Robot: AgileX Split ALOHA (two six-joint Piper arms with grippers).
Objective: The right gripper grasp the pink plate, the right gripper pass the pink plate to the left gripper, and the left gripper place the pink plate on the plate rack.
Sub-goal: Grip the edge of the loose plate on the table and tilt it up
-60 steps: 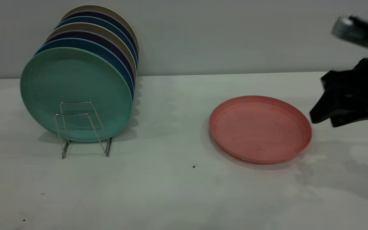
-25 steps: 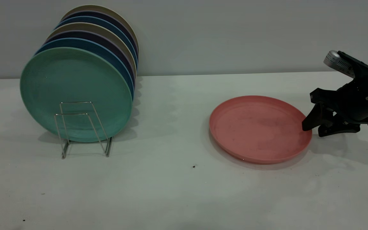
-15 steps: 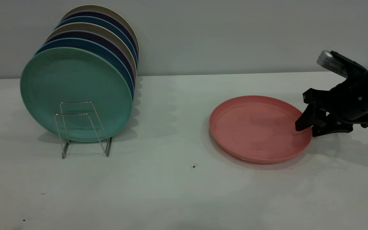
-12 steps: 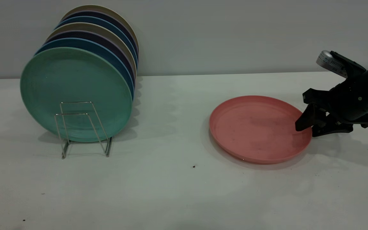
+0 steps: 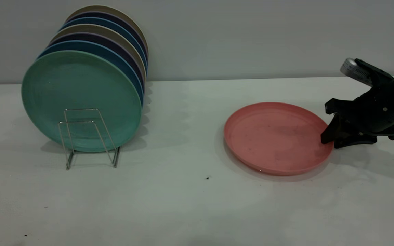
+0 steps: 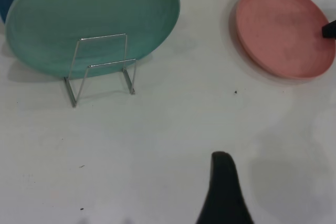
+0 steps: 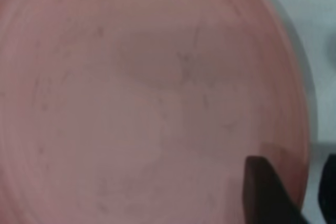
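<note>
1. My right gripper [image 5: 327, 141] straddles the right rim of the pink plate [image 5: 275, 136], jaws parted, nothing clamped.
2. The plate lies flat on the table [image 5: 183, 205], well apart from the plate rack [image 5: 89, 136].

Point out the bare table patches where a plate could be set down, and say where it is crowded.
Bare table lies between the plate rack and the pink plate, and across the whole near strip in front of both. Crowded: the rack, packed with upright plates behind the teal-green plate, and the pink plate's right rim, where the right gripper straddles it.
</note>
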